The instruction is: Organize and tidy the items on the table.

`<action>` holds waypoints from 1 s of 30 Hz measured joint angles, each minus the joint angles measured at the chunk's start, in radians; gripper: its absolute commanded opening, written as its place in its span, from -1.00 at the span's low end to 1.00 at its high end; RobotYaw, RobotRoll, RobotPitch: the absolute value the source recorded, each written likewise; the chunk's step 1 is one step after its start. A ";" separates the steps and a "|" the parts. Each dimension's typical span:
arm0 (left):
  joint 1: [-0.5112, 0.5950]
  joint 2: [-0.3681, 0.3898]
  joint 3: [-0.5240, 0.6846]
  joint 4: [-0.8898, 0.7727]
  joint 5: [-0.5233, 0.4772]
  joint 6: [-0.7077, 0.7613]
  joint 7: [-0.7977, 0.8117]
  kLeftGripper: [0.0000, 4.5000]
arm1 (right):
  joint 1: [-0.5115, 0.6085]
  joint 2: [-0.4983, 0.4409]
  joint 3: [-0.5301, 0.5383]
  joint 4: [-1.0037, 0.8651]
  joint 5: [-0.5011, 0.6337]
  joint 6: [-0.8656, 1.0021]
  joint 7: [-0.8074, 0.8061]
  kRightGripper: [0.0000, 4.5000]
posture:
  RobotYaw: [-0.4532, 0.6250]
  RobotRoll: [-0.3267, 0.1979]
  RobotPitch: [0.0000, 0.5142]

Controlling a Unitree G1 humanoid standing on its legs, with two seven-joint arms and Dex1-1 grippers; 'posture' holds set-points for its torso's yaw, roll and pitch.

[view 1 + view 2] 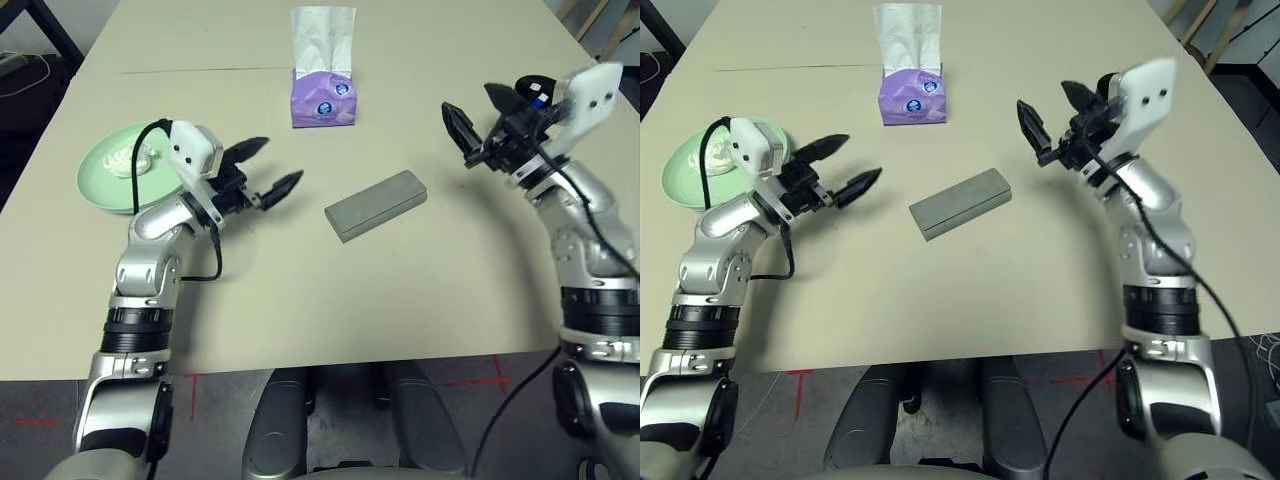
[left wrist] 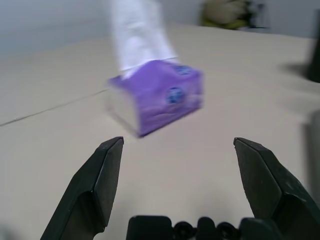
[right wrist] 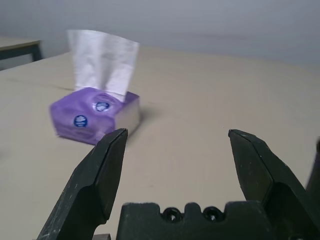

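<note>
In the left eye view, a pale green plate (image 1: 100, 180) lies on the table (image 1: 270, 310) at the robot's left, holding one crumpled white tissue wad (image 1: 125, 160). Whether a second plate is stacked under it, I cannot tell. A purple tissue pack (image 1: 323, 100) stands at the far middle, one white tissue (image 1: 323, 40) sticking up from its top. One grey glasses case (image 1: 376, 205) lies slantwise between the two arms, its lid down and its inside hidden. One black cup (image 1: 537, 82) is partly behind the right gripper (image 1: 466, 96), with a bit of blue and white at its mouth; what that is, I cannot tell. The left gripper (image 1: 285, 157) is just beside the plate on its inner side, jaws spread wide with nothing between them.

In the right eye view, the count comes out the same: one plate in sight, one wad, one pack, one case, one cup. The right gripper's jaws are apart too, and empty.

In the left wrist view, both fingers (image 2: 95, 190) stand well apart, the tissue pack beyond them.

In the right wrist view, the two fingers (image 3: 95, 185) are likewise parted, with bare tabletop between them.
</note>
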 measured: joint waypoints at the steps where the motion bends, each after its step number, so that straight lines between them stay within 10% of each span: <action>1: 0.013 -0.015 0.012 -0.004 0.003 0.007 0.042 1.00 | 0.010 0.027 0.004 0.012 -0.012 -0.003 -0.032 0.97 | -0.06 0.25 -0.16; 8: 0.094 -0.127 0.082 -0.131 0.049 -0.015 0.327 1.00 | 0.093 0.130 -0.002 -0.008 -0.031 -0.077 -0.144 0.97 | -0.02 0.25 -0.16; 30: 0.143 -0.035 0.189 -0.102 0.013 -0.061 0.351 1.00 | 0.109 -0.025 -0.161 0.113 0.000 -0.160 -0.153 0.97 | -0.12 0.25 -0.13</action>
